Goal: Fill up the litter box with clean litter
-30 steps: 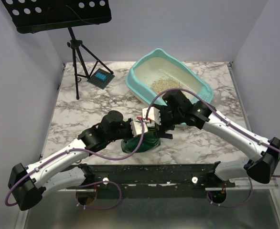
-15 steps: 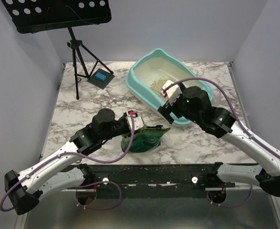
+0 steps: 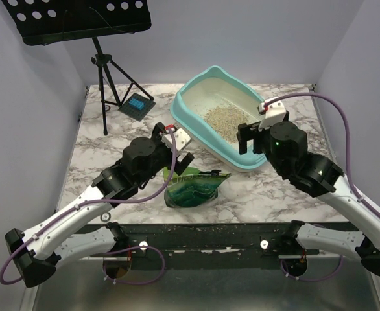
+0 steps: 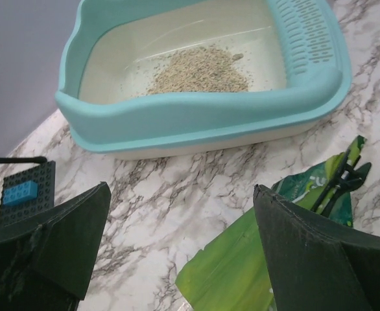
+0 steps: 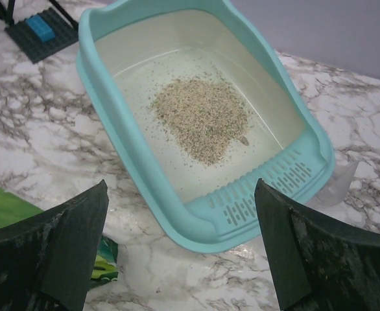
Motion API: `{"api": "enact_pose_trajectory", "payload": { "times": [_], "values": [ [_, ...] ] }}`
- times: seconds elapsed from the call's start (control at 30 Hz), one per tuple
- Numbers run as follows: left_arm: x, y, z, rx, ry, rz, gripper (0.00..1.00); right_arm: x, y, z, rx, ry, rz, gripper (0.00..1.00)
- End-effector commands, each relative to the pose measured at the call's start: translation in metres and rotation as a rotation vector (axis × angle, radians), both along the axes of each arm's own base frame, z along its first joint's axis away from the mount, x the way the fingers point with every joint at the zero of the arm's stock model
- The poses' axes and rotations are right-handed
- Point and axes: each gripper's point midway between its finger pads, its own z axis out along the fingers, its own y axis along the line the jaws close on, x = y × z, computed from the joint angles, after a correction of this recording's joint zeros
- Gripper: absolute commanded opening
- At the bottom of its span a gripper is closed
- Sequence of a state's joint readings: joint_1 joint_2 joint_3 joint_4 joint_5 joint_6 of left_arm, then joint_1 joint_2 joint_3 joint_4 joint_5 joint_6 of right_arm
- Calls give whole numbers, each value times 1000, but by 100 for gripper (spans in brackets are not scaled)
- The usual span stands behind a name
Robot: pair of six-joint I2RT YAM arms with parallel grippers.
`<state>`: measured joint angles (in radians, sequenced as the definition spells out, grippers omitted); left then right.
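One marble worktop [image 3: 112, 146] is recorded, bearing the litter box [image 3: 185, 115] at back right, within both arms' reach. Green bag [image 3: 193, 191] is left upright in front, presumably spent. Clean litter [image 3: 224, 118] is piled inside the box. Left gripper [image 4: 180, 201], clenched at the bag a second earlier, is now released; right gripper [image 5: 180, 194], spread empty, has been withdrawn boxward.

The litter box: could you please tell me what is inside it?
A loose pile of clean litter lies mid-floor in the litter box; the remaining floor is mostly bare. Only the floor under the pile is hidden.
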<state>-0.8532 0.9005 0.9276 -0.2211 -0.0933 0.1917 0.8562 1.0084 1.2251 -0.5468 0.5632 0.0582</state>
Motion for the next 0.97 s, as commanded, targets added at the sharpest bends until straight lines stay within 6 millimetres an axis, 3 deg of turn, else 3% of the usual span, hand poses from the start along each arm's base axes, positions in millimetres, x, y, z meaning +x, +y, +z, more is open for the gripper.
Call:
{"api": "enact_pose_trajectory", "payload": {
  "times": [0.0, 0.1, 0.33, 0.6, 0.93],
  "values": [
    [22, 15, 8, -33, 41, 190, 99, 0, -27, 16, 135, -37, -183, 100],
    [29, 22, 17, -83, 24, 262, 99, -3, -42, 21, 153, -63, -242, 100],
    [42, 50, 15, -107, 26, 435, 99, -7, -44, 25, 175, -93, -219, 100],
    [37, 38, 5, -123, 33, 362, 99, -1, -46, 23, 137, -109, -246, 100],
    [36, 45, 4, -118, 19, 381, 99, 8, -43, 23, 121, -144, -263, 100]
  ]
}}
